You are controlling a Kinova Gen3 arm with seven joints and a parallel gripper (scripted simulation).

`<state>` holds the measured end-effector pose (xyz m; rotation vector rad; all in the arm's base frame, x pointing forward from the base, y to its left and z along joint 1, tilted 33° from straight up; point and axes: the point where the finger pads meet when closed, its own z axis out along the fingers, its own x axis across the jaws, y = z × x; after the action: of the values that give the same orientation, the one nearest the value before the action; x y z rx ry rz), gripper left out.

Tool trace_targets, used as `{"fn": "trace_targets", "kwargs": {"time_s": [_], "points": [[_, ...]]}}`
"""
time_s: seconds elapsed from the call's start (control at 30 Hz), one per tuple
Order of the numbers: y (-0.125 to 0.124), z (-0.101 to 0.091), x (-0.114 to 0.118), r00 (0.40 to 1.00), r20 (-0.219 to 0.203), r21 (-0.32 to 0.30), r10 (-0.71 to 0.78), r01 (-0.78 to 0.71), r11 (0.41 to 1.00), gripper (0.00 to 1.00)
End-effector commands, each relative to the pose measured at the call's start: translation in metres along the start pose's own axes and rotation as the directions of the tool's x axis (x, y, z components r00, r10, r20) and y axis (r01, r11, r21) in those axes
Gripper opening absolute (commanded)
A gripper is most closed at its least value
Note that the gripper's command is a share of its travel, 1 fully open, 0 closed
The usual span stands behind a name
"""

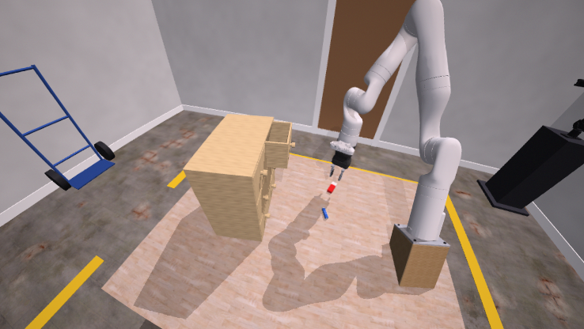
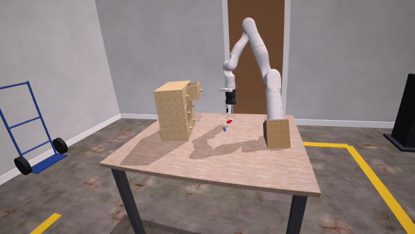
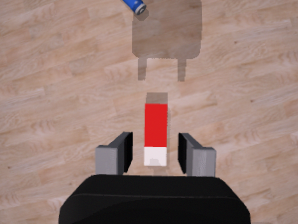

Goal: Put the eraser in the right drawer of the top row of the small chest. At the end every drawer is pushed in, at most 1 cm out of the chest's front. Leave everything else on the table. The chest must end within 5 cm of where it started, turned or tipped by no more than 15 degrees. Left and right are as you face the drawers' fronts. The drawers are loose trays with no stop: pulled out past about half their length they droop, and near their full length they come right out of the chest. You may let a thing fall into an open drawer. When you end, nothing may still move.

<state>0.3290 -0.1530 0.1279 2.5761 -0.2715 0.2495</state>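
The eraser [image 1: 331,187] [image 2: 229,121] [image 3: 156,125], a red block with a white end, lies on the table. My gripper [image 1: 335,176] [image 2: 229,112] [image 3: 155,146] is open and empty above it, pointing down. In the wrist view the fingers stand on either side of its white end, with a gap on both sides. The small wooden chest [image 1: 229,142] [image 2: 172,116] stands upright. Its top-row right drawer [image 1: 278,154] [image 2: 194,92] is pulled partly out and looks level. The part of its inside that shows looks empty.
A blue battery-like cylinder [image 1: 324,213] [image 2: 224,129] [image 3: 135,6] lies near the eraser, on the camera side. The other drawers look pushed in, though their fronts show only at a steep angle. The open drawer juts out at the chest's far side, left of my gripper in the top and exterior views.
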Motion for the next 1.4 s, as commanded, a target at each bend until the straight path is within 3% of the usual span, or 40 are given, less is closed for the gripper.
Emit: {"fn": "trace_targets", "kwargs": {"time_s": [0.0, 0.37, 0.8, 1.37], "points": [[0.000, 0.000, 0.000, 1.000, -0.001, 0.000, 0.000, 0.000, 1.000, 0.75], [0.000, 0.004, 0.000, 1.000, -0.001, 0.000, 0.000, 0.000, 1.000, 0.75], [0.000, 0.035, 0.000, 1.000, -0.001, 0.000, 0.000, 0.000, 1.000, 0.75], [0.000, 0.052, 0.000, 1.000, -0.001, 0.000, 0.000, 0.000, 1.000, 0.75]]}}
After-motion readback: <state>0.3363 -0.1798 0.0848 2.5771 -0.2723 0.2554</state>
